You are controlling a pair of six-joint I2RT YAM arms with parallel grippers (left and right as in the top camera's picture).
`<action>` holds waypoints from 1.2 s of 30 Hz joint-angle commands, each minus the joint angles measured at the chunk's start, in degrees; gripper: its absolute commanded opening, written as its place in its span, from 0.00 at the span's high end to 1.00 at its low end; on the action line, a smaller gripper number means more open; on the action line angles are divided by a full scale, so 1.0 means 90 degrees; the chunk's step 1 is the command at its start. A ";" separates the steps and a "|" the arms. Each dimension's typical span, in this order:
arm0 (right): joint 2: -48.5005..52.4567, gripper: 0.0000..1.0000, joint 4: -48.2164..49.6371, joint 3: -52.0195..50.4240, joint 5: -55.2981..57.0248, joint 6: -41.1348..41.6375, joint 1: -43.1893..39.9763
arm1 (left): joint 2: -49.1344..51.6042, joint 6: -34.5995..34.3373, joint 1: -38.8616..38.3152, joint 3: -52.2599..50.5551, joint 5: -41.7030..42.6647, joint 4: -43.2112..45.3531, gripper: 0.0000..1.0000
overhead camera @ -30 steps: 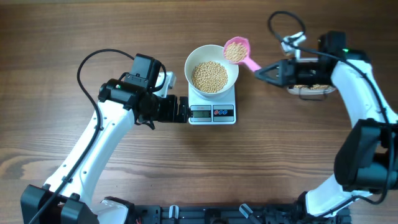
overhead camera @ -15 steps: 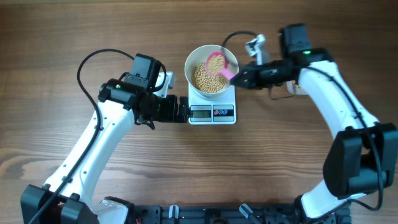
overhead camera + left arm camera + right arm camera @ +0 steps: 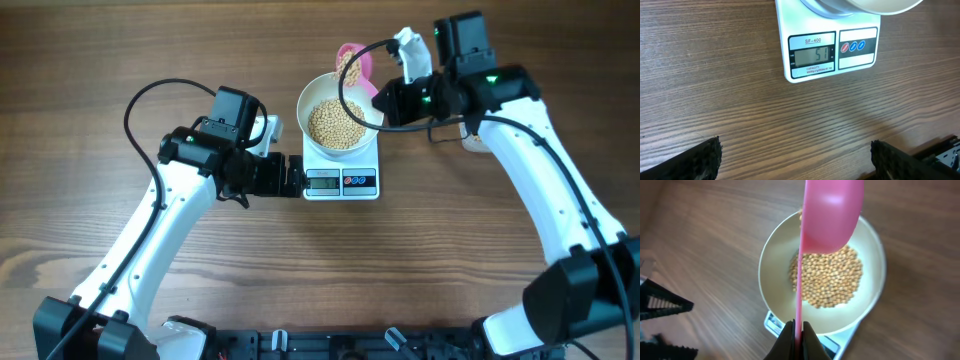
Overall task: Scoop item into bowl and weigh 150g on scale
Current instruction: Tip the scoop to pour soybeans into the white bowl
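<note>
Brown wood-grain table [image 3: 450,260] in front of me, pink scoop [image 3: 352,62] tipped on its side near the far edge at mid-width, handle toward my right, clear tub [image 3: 477,143] far right, mostly hidden, black rail [image 3: 330,345] along near edge

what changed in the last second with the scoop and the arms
The right arm, jaws shut on the pink scoop, swung it left from beside the bowl to over it, then tilted it at the far rim, above the beans. The left arm, scale and bowl stayed put.
</note>
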 commanded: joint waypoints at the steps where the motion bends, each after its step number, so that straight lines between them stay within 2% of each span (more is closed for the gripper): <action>1: -0.0070 0.96 -0.0175 0.0092 0.0410 -0.0537 0.0163 | 0.0041 0.0126 0.0022 -0.0010 0.0075 0.0000 0.00; 11: -0.0068 0.96 -0.0389 0.0083 0.1970 -0.1122 0.0925 | 0.0041 0.0126 0.0022 -0.0010 0.0075 0.0000 0.00; 16: -0.0066 0.96 -0.0384 0.0039 0.3211 -0.1175 0.1188 | 0.0041 0.0126 0.0022 -0.0010 0.0075 0.0000 0.00; 26: -0.0063 0.96 -0.0357 0.0005 0.3619 -0.1484 0.1275 | 0.0041 0.0126 0.0022 -0.0010 0.0075 0.0000 0.00; 36: -0.0063 0.96 -0.0362 0.0005 0.5088 -0.1586 0.1926 | 0.0041 0.0126 0.0022 -0.0010 0.0075 0.0000 0.00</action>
